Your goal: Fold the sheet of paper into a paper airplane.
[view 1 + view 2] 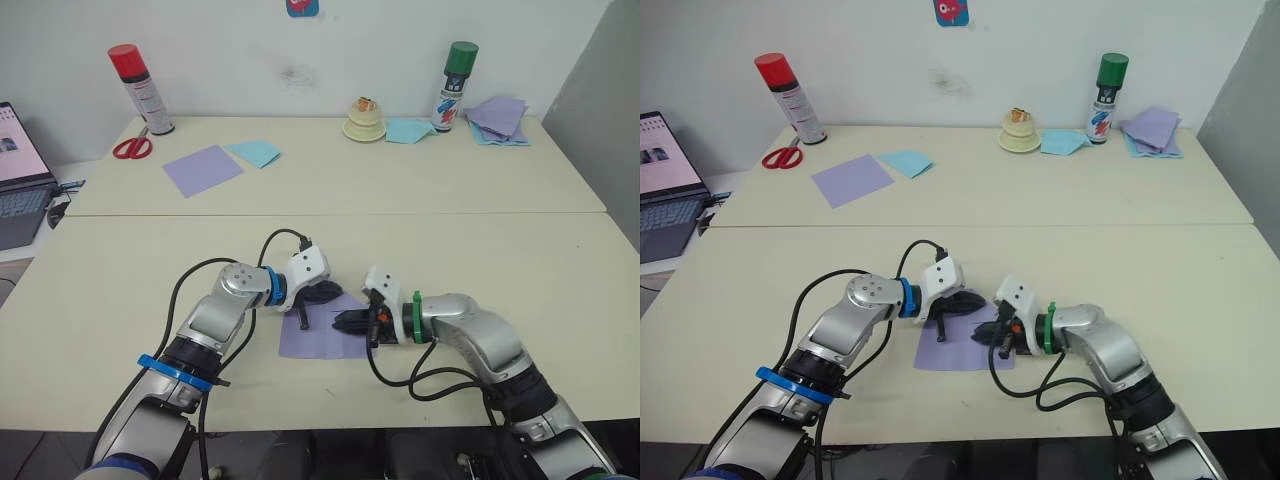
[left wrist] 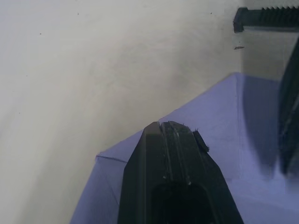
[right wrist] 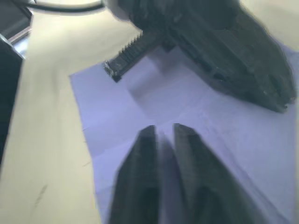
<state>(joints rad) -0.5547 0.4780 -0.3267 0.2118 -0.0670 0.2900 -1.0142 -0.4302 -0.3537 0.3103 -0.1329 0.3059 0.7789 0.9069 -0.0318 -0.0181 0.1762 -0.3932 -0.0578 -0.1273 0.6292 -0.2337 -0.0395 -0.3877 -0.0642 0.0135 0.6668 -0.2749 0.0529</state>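
Paper (image 1: 320, 338) lies flat on the near counter (image 1: 520, 270), between both arms. Left end effector (image 1: 327, 293), fingers together, presses its far corner (probably pinning it). Right end effector (image 1: 345, 322), fingers slightly apart, moves mid-sheet over the creases.

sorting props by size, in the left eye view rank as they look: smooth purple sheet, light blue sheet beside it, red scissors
1. smooth purple sheet
2. light blue sheet
3. red scissors, smallest, though not far behind the blue sheet
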